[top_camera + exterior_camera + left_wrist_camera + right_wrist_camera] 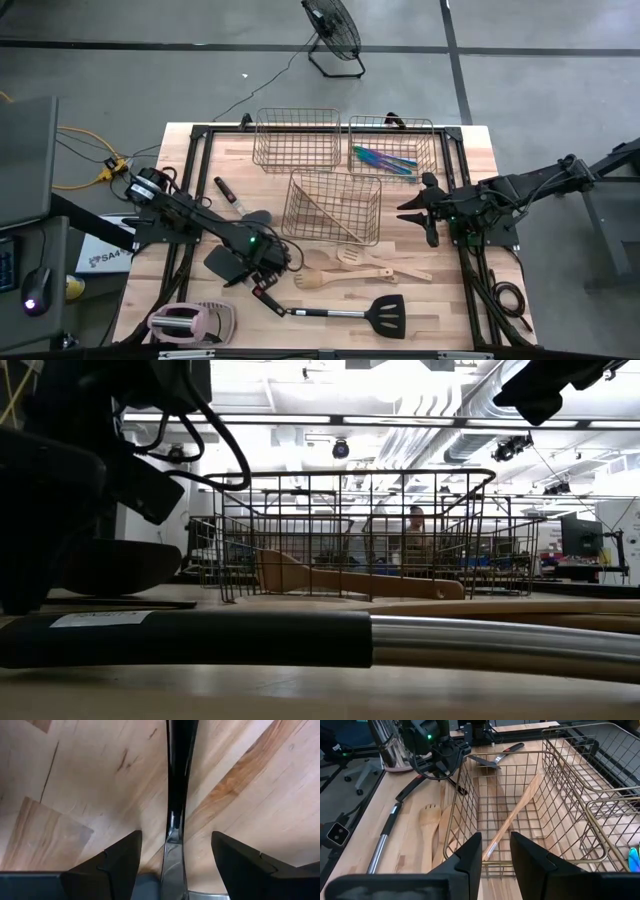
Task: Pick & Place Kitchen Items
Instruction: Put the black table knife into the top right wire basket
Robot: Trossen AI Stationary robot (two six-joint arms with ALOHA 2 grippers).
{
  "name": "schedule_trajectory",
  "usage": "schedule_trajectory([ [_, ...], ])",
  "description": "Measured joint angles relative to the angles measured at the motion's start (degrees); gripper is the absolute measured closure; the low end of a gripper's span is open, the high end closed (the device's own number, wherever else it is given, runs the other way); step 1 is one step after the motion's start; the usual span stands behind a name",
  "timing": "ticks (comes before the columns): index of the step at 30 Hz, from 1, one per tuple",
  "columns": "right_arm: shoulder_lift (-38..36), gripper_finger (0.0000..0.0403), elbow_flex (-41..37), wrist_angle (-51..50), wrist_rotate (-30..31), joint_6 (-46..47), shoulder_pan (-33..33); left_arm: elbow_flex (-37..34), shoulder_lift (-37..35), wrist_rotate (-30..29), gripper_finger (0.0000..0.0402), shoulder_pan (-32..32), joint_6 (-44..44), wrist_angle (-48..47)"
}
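A black spatula with a steel shaft (340,313) lies flat on the table near its near edge, head toward the right. My left gripper (263,280) is low over the black handle (178,775) of another utensil, open, with one finger on each side and a gap on both. My right gripper (418,210) hangs open and empty beside the middle wire basket (333,207); its fingers show in the right wrist view (495,855). A pale wooden spatula (515,812) lies slanted inside that basket. Pale wooden spoons and spatulas (345,265) lie on the table. Iridescent pieces (385,160) lie in the far right basket.
An empty wire basket (297,138) stands at the far side, left of the one holding the iridescent pieces (392,148). Black utensils (240,205) lie near the left arm. A pink-and-white gadget (190,320) sits at the near left corner. A person shows far behind the basket (414,520).
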Motion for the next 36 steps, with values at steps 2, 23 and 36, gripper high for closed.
schedule_trajectory([
  [2,0.0,0.0309,0.0,0.0,0.0,0.57,0.0,-0.08,0.01,0.21,0.0165,0.02,0.0,0.07],
  [23,0.0,0.0309,0.0,0.0,0.17,1.09,0.0,-0.28,0.25,0.21,0.0334,0.0,0.0,-0.8],
  [36,0.01,0.0309,0.0,-0.02,0.15,1.12,0.0,-0.28,0.29,0.81,0.037,0.0,-0.11,-0.76],
])
